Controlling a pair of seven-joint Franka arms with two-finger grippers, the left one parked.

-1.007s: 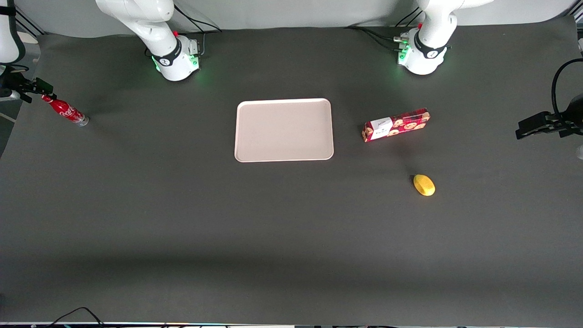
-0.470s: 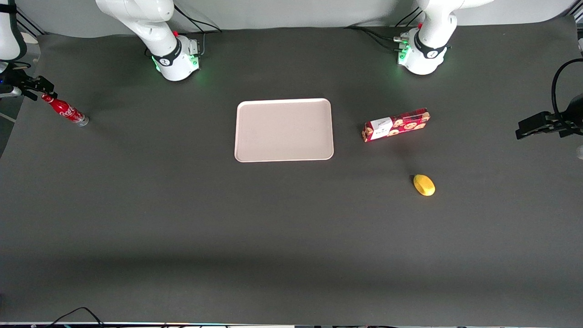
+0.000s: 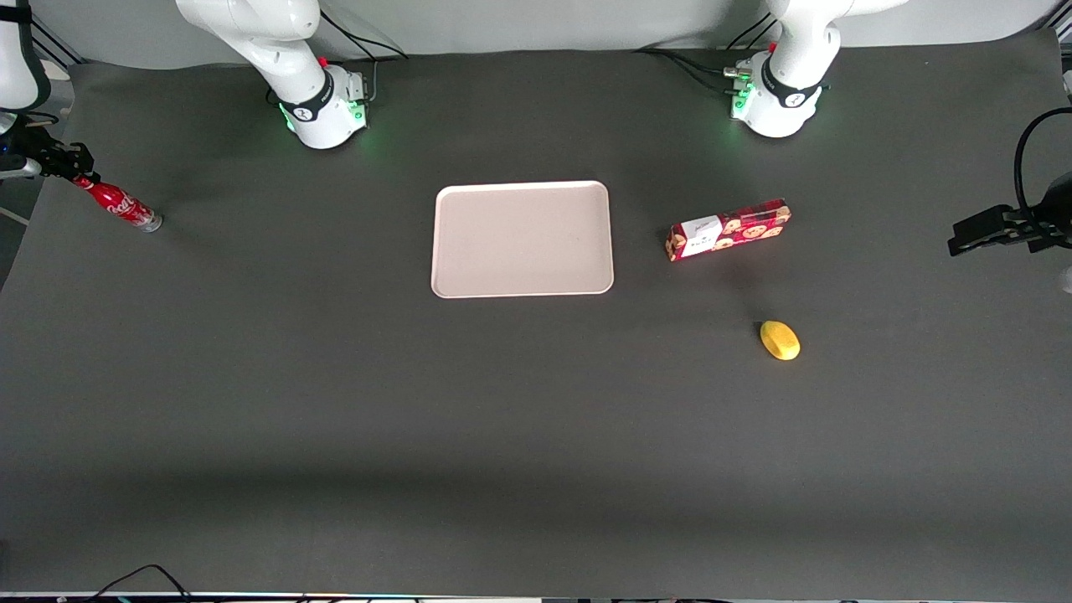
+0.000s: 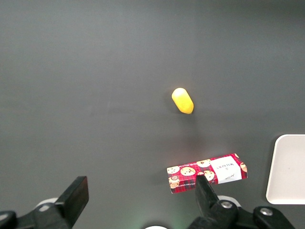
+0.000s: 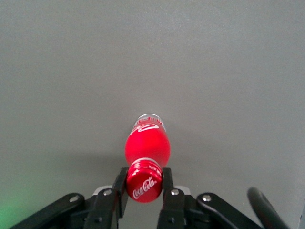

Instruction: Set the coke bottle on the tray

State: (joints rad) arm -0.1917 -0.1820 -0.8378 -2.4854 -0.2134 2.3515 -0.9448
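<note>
Over the last second the gripper (image 3: 74, 167) had closed on the cap of the coke bottle (image 3: 121, 206) while its base stayed on the same spot of the dark table (image 3: 335, 402). A second ago the black fingers sat looser about the cap; now, in the wrist view, the gripper (image 5: 144, 183) had its fingers (image 5: 120, 183) pressed against either side of the red cap, clamped on the coke bottle (image 5: 147, 145).

From the front, the bottle's long axis ran on a slant: the red cap pointed up and toward the working arm's end of the table, and the silvery base rested on the table, nearer the tray (image 3: 523, 239) than the cap was. The white script ran along the red body. The bottle stood well apart from the tray, which lay flat in the middle of the table.

Toward the parked arm's end lay a red cookie box (image 3: 728, 229) and, nearer the front camera, a small yellow object (image 3: 780, 340); neither had shifted.
</note>
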